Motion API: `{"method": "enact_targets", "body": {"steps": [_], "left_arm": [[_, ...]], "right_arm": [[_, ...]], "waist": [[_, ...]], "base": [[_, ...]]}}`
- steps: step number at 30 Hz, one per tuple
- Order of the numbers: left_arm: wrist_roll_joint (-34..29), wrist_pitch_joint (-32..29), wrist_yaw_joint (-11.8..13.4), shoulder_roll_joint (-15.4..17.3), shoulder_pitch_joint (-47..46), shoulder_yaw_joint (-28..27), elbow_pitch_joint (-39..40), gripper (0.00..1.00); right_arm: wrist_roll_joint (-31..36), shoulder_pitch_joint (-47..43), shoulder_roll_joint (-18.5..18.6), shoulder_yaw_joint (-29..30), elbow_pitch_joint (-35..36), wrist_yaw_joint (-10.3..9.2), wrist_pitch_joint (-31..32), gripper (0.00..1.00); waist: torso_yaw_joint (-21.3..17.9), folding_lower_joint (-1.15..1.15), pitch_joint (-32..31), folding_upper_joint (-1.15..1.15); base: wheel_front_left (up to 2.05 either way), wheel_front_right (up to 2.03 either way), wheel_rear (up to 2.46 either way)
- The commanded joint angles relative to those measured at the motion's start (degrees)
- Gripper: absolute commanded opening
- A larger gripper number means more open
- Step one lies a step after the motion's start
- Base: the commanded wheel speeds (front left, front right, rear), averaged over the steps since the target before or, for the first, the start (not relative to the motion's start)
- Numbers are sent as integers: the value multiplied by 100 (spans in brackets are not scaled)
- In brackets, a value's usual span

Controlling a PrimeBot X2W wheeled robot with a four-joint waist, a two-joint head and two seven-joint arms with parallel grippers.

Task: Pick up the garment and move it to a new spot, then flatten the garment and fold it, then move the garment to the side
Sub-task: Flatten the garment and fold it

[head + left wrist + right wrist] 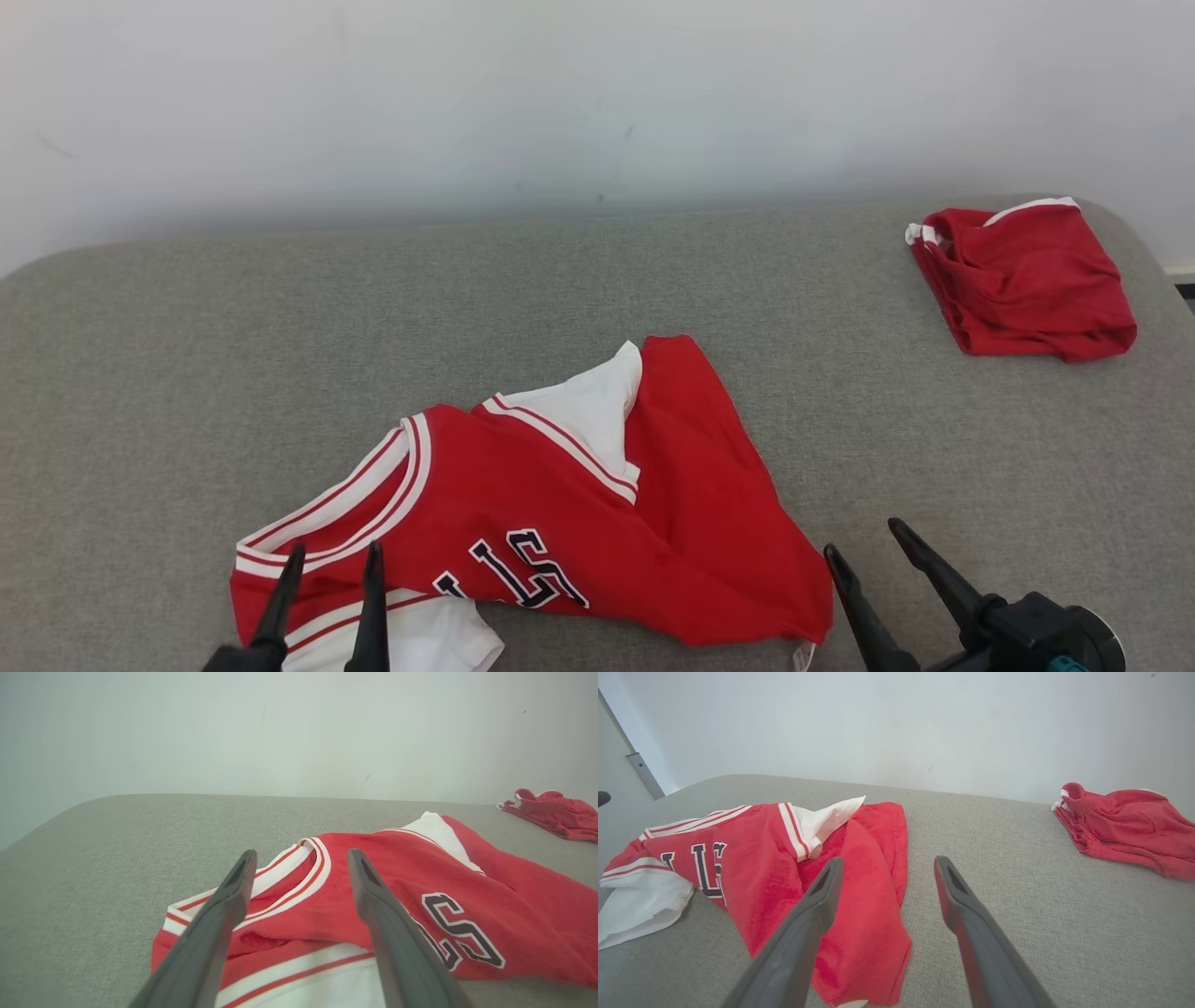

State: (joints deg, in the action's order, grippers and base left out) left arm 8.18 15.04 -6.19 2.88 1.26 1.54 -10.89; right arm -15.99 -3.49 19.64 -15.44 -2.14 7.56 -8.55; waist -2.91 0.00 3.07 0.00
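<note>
1. The jersey (pixel 560 523) lies rumpled on the grey woven pad (pixel 187 373), near its front edge; flattening, folding and moving aside look undone.
2. Left gripper (pixel 336 549) and right gripper (pixel 862 537) both gape wide, holding nothing.
3. Soft red knit, limp and creased, with white striped trim and dark letters.

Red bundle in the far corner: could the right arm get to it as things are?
Probably yes. The right gripper is open and empty, and only bare grey surface lies between it and the bundle; the reach looks long, though.
</note>
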Motion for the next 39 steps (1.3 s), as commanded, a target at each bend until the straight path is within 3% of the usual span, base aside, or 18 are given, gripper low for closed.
{"method": "enact_targets", "body": {"steps": [1, 8, 17, 24, 31, 34, 39], "left_arm": [[-106, 16, -34, 6, -159, -7, -11, 100], [-301, 16, -117, 235, -885, 175, -320, 100], [152, -4, -120, 1094, -2073, 1045, -1737, 100], [1563, -618, -122, 1917, -2997, 2112, -2477, 100], [3424, -1983, -123, 2826, -3575, 3321, -2138, 100], [4013, -2498, -122, 3222, -3778, 3585, -1994, 100], [4478, -2909, -123, 3555, -3984, 3934, -1919, 100]], "right_arm": [[96, 71, -166, 106, -52, -18, -88, 100], [507, 206, -851, 534, -458, -18, -434, 100], [691, 558, -1167, 479, -882, -18, -612, 100], [701, 832, -1270, 492, -1108, -18, -664, 100], [686, 1018, -1338, 431, -1139, -18, -667, 100], [678, 1064, -1367, 434, -1144, -18, -667, 100], [695, 1062, -1404, 451, -1150, -18, -668, 100]], "waist": [[-56, 0, 40, 0], [-309, 0, 217, 0], [-657, 0, 489, 0], [-942, 0, 723, 0], [-1139, 0, 918, 0], [-1197, 0, 956, 0], [-1248, 0, 986, 0]], "base": [[0, 0, 0], [0, 0, 0], [0, 0, 0], [0, 0, 0], [0, 0, 0], [0, 0, 0], [0, 0, 0]]}}
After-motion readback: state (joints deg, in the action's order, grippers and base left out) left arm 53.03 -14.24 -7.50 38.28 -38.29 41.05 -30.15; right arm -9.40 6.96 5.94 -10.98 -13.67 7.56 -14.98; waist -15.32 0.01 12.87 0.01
